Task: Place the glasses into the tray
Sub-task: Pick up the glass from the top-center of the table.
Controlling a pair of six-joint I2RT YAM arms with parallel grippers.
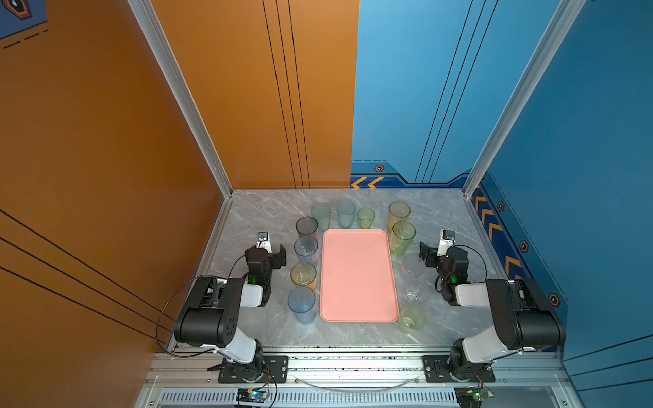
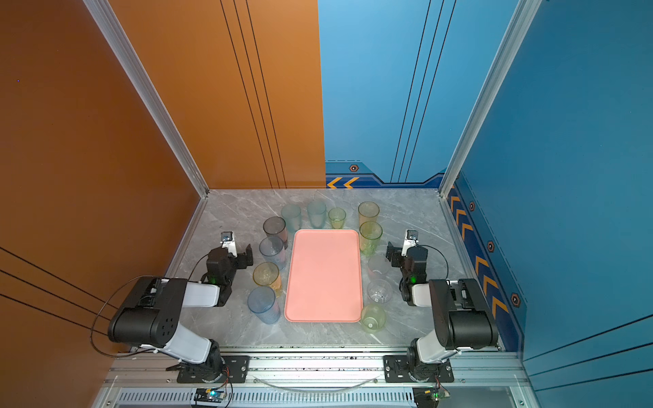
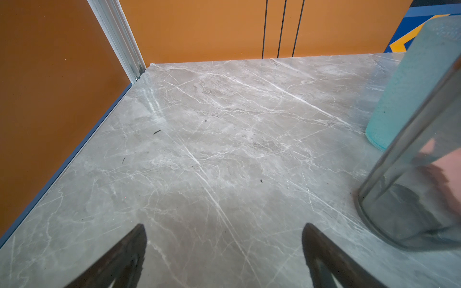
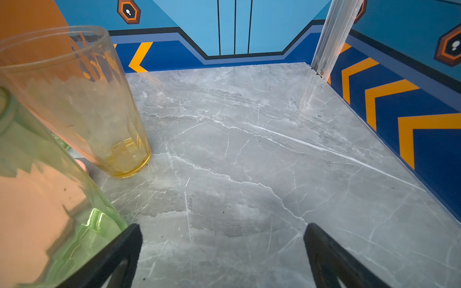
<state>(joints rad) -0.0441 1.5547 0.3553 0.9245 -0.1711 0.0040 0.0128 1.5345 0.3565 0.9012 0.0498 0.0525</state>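
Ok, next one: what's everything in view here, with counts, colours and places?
Tray: one, pink, table centre, no glass in it.
Left glasses: four, grey, pale blue, amber, blue, along tray's left side.
Back glasses: three, teal, teal, small green, behind tray.
Right glasses: five, yellow, green, pinkish, clear, green, along tray's right side.
Table: one, grey marble.
Walls: two colours, orange left, blue right.
Left gripper: one, black, open, beside left glasses.
Right gripper: one, black, open, beside right glasses.
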